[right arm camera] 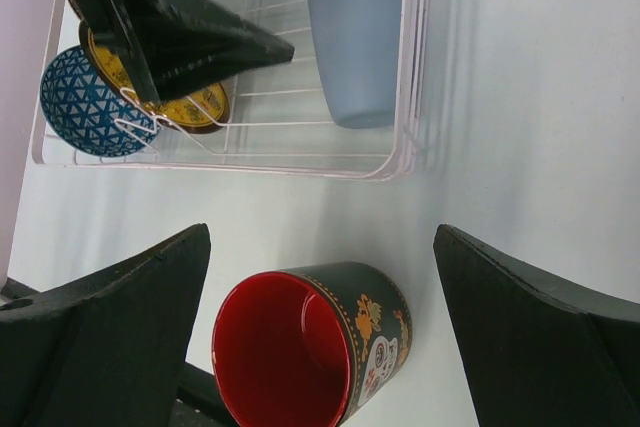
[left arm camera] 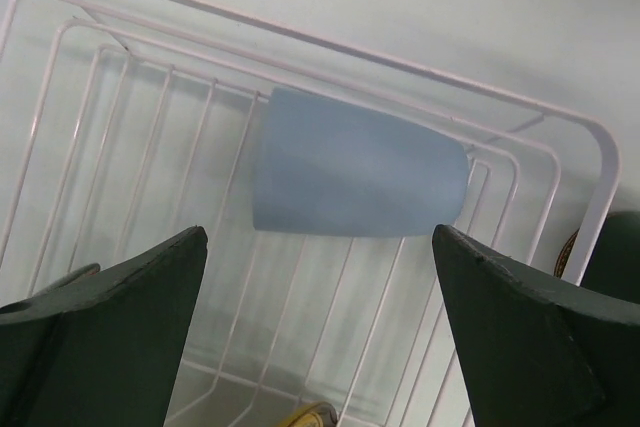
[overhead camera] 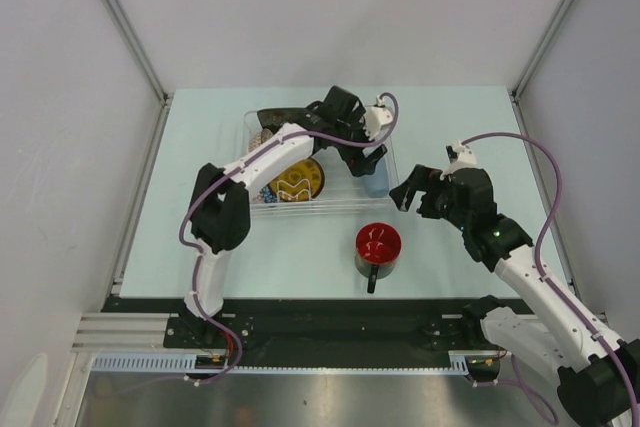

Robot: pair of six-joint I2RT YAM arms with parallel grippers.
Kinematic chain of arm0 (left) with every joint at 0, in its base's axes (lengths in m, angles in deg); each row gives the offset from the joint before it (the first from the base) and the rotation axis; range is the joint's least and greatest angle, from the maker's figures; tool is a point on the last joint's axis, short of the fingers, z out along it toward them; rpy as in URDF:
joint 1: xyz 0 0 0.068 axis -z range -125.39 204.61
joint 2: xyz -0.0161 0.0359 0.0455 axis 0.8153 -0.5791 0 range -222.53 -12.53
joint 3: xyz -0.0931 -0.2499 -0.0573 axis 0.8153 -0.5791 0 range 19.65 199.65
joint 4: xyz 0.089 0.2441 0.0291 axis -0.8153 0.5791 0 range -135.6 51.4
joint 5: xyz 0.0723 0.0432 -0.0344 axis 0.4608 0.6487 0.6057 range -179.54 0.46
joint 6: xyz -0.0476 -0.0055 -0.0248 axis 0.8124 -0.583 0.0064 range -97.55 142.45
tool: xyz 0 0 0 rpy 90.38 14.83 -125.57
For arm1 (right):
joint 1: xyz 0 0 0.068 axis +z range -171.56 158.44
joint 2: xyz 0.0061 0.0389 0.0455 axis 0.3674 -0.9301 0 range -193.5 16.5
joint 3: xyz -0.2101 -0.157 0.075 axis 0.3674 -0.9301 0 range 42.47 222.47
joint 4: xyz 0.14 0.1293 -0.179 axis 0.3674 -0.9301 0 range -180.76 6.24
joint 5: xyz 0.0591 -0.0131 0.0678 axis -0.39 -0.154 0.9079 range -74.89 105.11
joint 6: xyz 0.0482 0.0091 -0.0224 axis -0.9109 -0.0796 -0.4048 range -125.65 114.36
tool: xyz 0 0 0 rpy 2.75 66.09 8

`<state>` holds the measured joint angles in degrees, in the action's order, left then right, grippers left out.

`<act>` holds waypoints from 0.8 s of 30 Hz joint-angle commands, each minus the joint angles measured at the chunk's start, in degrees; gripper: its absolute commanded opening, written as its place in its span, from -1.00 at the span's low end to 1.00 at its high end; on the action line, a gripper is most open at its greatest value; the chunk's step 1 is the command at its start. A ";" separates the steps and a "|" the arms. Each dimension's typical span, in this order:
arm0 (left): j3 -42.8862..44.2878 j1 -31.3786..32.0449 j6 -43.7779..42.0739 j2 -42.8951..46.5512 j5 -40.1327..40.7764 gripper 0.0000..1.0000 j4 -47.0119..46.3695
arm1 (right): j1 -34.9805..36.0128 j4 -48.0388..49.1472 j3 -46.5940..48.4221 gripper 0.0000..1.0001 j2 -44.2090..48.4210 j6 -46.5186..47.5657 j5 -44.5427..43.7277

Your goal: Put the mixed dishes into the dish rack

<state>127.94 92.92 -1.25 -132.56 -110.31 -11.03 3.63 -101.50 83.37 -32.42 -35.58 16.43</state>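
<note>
The clear dish rack [overhead camera: 330, 205] stands at mid table. Inside it the dark plate with the yellow centre [overhead camera: 296, 181] stands on edge, the blue-patterned bowl [right arm camera: 85, 102] leans beside it at the left end, and a light-blue cup [overhead camera: 375, 182] lies at the right end. A dark decorated mug with a red inside [overhead camera: 378, 244] stands on the table in front of the rack. My left gripper [overhead camera: 365, 152] is open and empty above the light-blue cup [left arm camera: 355, 177]. My right gripper [overhead camera: 408, 190] is open and empty, up and right of the mug [right arm camera: 310, 347].
Grey walls with metal posts enclose the table on three sides. The mug's handle points toward the near edge. The left arm reaches across the rack [right arm camera: 300, 169]. A dark object [overhead camera: 275, 115] sits at the rack's far left corner.
</note>
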 commanded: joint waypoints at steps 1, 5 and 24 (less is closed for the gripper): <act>9.61 -4.46 5.67 -3.70 -11.02 0.99 -2.67 | 0.30 0.42 -0.12 1.00 0.50 0.05 -1.23; 26.32 -9.46 10.16 -14.42 -20.51 0.99 2.51 | 0.39 -0.02 -0.12 0.99 0.67 -0.04 -1.32; 23.02 -8.69 5.87 -15.76 -34.51 0.99 7.00 | 0.74 0.77 -1.44 0.99 -0.65 -0.48 -2.11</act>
<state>151.24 82.89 8.12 -151.31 -141.46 -5.39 4.16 -102.72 82.15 -33.32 -35.62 15.36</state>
